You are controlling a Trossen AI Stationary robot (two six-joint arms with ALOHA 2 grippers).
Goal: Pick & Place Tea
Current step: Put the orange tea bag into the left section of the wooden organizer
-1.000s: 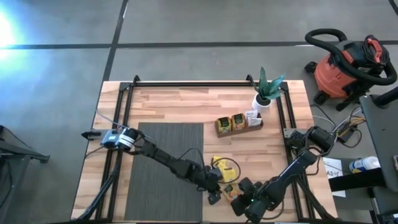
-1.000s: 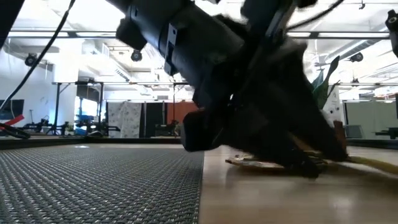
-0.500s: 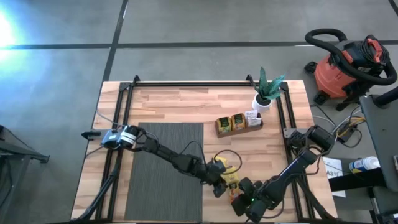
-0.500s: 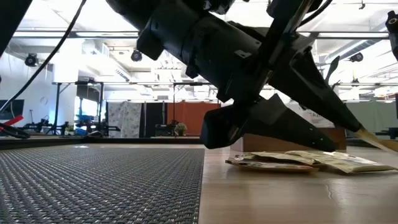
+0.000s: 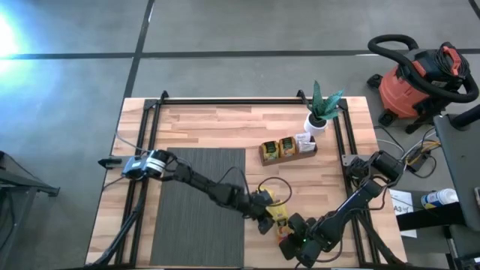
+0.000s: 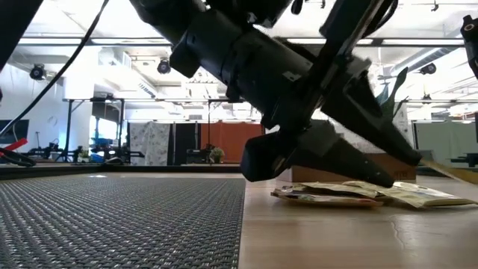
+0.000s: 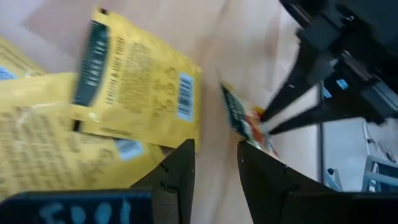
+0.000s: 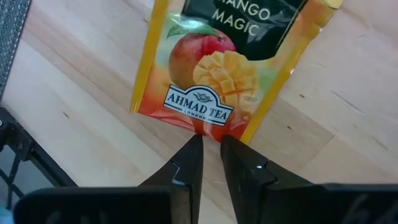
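High view: I see the worktop (image 5: 225,124), pale wood, with a grey mat (image 5: 199,202) on its left half. Off the right edge stands a red vacuum (image 5: 420,82) on the floor. At the back right a white pot with a plant (image 5: 320,112) sits beside a brown tray (image 5: 289,150). That tray is the one container I can see; it holds three sachets standing in a row, two yellowish and one white at the plant end.

My left arm reaches from the left across the mat to the front middle of the worktop; my right arm comes in from the right to the same spot. Their end effectors sit close together, the left end effector (image 5: 264,223) just behind the right end effector (image 5: 288,241).

The loose tea is there too: a yellow pile (image 7: 74,124) of overlapping sachets flat on the wood, under and beside the left end effector. In the left wrist view its fingers (image 7: 177,171) stand a little apart over bare wood, gripping nothing.

An orange sachet (image 8: 217,68), printed with a mango, is held just beside the pile. In the right wrist view the right end effector's fingers (image 8: 189,162) meet at its lower edge, pinched nearly together; I take it as clenched on that edge.
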